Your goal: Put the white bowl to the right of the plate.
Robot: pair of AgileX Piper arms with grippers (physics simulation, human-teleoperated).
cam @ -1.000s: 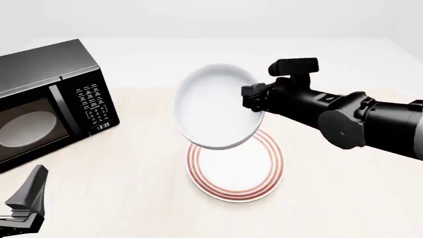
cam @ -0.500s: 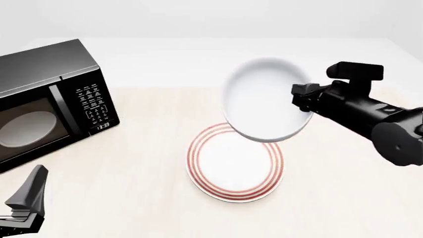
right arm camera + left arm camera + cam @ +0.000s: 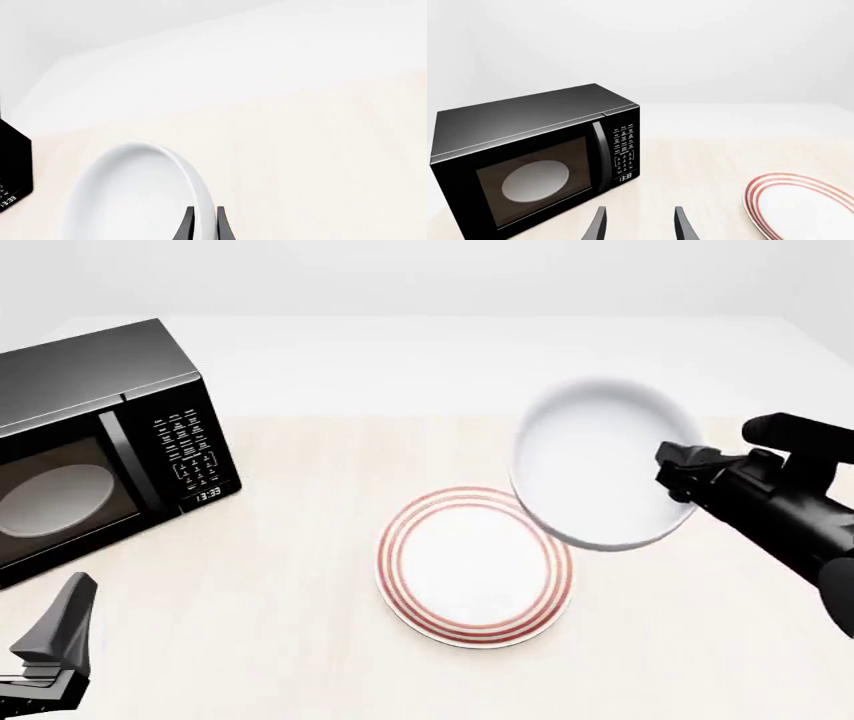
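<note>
The white bowl [image 3: 598, 462] hangs tilted in the air, held by its right rim, over the plate's upper right edge. My right gripper [image 3: 675, 476] is shut on that rim; in the right wrist view the bowl [image 3: 133, 195] shows with the gripper [image 3: 203, 225] pinching its rim. The plate [image 3: 474, 564] with red rings lies flat on the table at centre; its edge shows in the left wrist view [image 3: 800, 206]. My left gripper [image 3: 638, 226] is open and empty, low at the front left [image 3: 54, 640].
A black microwave [image 3: 94, 445] stands at the left of the table, door shut, with a pale turntable disc [image 3: 56, 498] behind the glass. It also shows in the left wrist view [image 3: 537, 157]. Light wooden table surface [image 3: 694, 620] lies right of the plate.
My right gripper has carried the bowl to the right, from over the plate's far edge to over its upper right side. The left arm has not moved.
</note>
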